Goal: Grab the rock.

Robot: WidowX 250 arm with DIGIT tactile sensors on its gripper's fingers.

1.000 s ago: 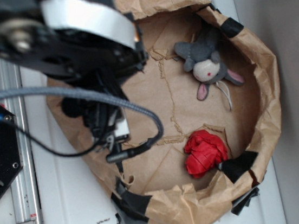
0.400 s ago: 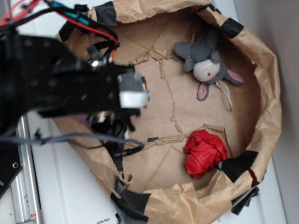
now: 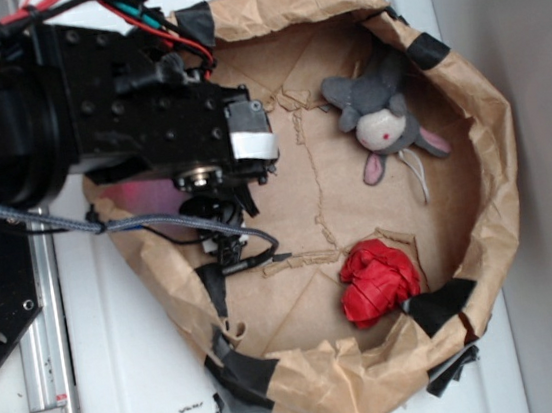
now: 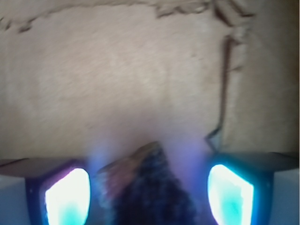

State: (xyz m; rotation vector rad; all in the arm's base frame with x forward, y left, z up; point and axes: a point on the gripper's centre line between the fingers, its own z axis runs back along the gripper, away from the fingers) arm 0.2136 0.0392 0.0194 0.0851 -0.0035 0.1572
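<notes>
A: Your hand is standing wide, the rock lying between its glowing fingers, not yet clamped.

B: So you're still needing the squeeze. Farther off, the brown paper floor is lying bare.

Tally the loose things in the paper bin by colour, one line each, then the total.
Grey: 1, the plush mouse
Red: 1, the crumpled wad
Dark brown: 1, the rock, seen only in the wrist view, between the jaws
Total: 3
</notes>
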